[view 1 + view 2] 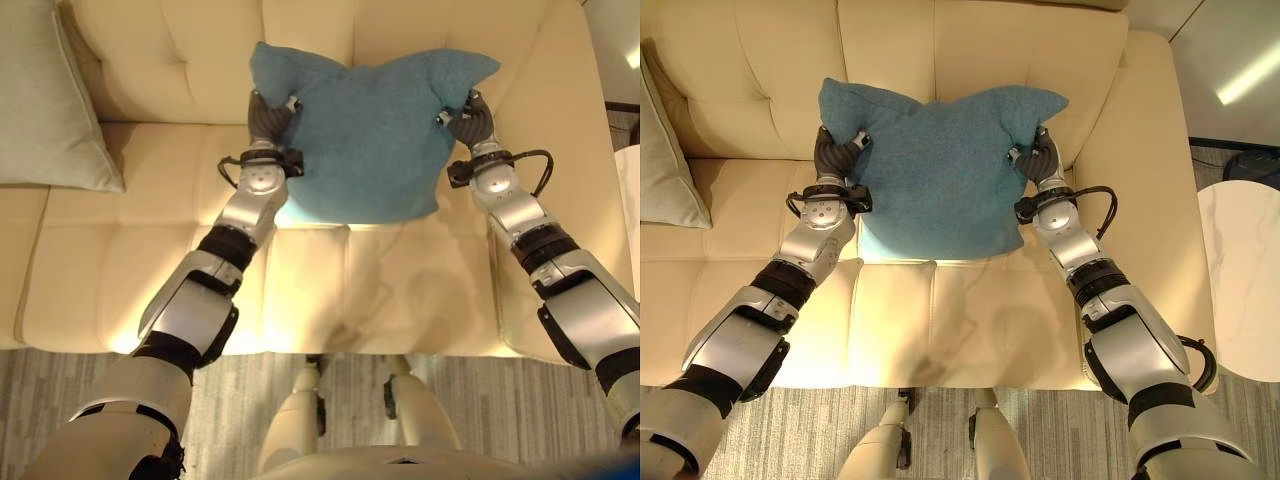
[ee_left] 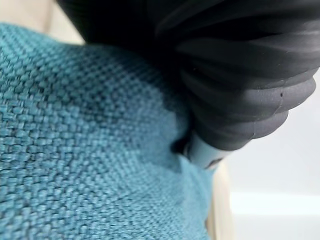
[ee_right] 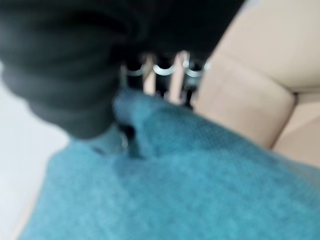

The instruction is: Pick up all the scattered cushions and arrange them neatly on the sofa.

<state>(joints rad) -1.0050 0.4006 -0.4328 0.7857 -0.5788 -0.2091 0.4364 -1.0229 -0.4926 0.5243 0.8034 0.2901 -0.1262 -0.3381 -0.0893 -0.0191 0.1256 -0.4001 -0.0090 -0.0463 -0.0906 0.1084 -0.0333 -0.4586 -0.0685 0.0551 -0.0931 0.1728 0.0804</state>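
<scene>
A teal cushion stands against the backrest of the cream sofa, its lower edge on the seat. My left hand grips the cushion's left upper edge, its fingers curled into the fabric. On the opposite side my right hand pinches the right upper edge the same way. The teal weave shows close up in the left wrist view, pressed against the dark cover. In the right wrist view the teal cloth is bunched under the fingers.
A pale grey-green cushion leans at the sofa's left end. A white round table stands to the right of the sofa arm. Grey striped carpet lies in front of the seat.
</scene>
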